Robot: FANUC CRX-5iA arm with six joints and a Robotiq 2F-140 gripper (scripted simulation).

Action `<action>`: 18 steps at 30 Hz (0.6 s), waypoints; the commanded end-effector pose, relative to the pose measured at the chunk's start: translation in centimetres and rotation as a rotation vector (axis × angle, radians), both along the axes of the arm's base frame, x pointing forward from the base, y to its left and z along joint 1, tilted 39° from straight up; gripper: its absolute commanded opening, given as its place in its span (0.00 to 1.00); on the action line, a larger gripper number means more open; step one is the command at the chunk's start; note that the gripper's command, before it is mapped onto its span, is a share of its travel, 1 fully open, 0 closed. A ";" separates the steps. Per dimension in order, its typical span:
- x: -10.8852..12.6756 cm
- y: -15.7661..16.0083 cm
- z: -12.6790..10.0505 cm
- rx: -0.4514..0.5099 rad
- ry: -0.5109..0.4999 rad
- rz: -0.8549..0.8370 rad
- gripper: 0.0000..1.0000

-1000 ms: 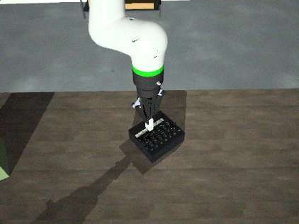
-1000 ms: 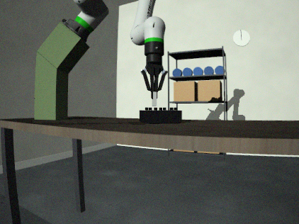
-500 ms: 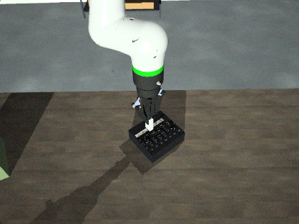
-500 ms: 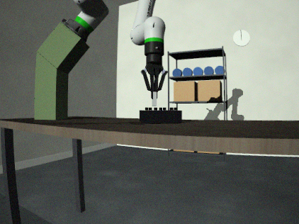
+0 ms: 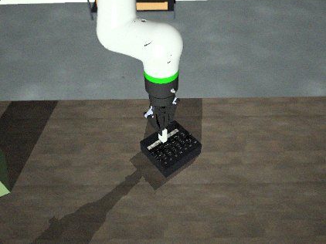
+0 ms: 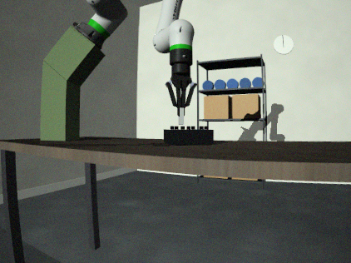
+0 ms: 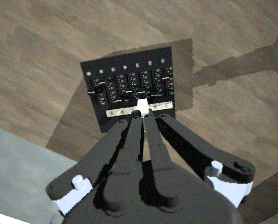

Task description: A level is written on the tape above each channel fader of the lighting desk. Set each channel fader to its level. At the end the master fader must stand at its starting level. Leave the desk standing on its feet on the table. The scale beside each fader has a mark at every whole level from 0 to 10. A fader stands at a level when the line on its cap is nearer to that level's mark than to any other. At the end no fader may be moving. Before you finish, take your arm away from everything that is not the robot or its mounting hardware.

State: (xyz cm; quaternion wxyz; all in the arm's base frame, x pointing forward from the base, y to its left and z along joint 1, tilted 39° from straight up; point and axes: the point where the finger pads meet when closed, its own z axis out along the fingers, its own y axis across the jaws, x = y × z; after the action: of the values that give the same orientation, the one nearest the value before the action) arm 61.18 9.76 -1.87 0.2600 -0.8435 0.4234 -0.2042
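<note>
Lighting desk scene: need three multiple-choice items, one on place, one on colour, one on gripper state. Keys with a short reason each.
1. Where does the lighting desk stand?
A. on the wooden table
B. on the floor
C. on the shelf rack

2. What colour is the band on the arm's wrist?
A. red
B. green
C. blue

3. How is the gripper now?
A. wide open
B. shut on a box
C. shut, holding nothing

Key: 1 A, the desk rests on the table top; 2 B, a green ring shows above the gripper; 3 C, the pale fingertips meet over the desk with nothing between them.
</note>
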 end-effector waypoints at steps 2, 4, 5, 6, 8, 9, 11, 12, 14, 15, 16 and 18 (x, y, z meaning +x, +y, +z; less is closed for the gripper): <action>0.0 0.0 0.0 0.000 0.000 0.000 0.00; 0.0 0.0 0.0 0.000 0.000 0.000 0.00; 0.0 0.0 0.0 0.000 0.000 0.000 0.00; 0.0 0.0 0.0 0.000 0.000 0.000 0.00; 0.1 0.0 -0.1 0.000 0.000 0.000 0.00; 0.1 0.0 -0.1 0.000 0.000 0.000 0.00; 0.1 0.0 -0.1 0.000 0.000 0.000 0.00; 0.1 0.1 -0.2 0.000 0.000 0.000 0.00; 0.2 0.1 -0.3 0.000 0.000 0.000 0.00; 0.2 0.1 -0.3 0.000 0.000 0.000 0.00; 0.3 0.1 -0.4 0.000 0.000 0.000 0.00; 0.4 0.2 -0.5 0.000 0.000 0.000 0.00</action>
State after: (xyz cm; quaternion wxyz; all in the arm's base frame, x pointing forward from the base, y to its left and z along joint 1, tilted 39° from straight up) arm 61.44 9.88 -2.24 0.2600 -0.8435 0.4234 -0.2039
